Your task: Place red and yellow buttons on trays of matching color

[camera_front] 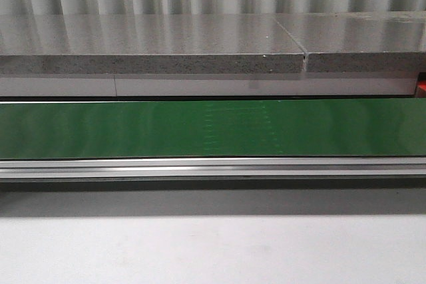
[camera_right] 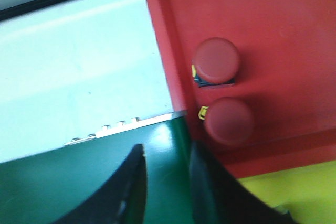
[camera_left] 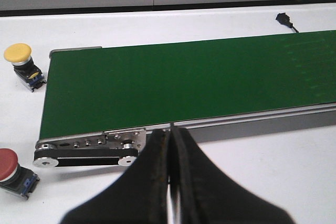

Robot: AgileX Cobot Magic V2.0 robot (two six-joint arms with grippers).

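Note:
In the left wrist view a yellow button (camera_left: pixel 19 56) stands on the white table beside the end of the green conveyor belt (camera_left: pixel 184 82). A red button (camera_left: pixel 11 167) stands nearer, beside the belt's roller end. My left gripper (camera_left: pixel 171 132) is shut and empty, hovering over the belt's near rail. The right wrist view shows a red tray (camera_right: pixel 273 24) holding two red buttons (camera_right: pixel 216 60) (camera_right: pixel 229 120) side by side. A yellow tray (camera_right: pixel 294 192) adjoins it. My right gripper (camera_right: pixel 167 153) is open and empty above the belt's end, next to the red tray.
The front view shows the green belt (camera_front: pixel 213 128), its metal rail (camera_front: pixel 213 166) and a grey stone ledge (camera_front: pixel 153 54) behind. A black cable plug (camera_left: pixel 285 19) lies on the table beyond the belt.

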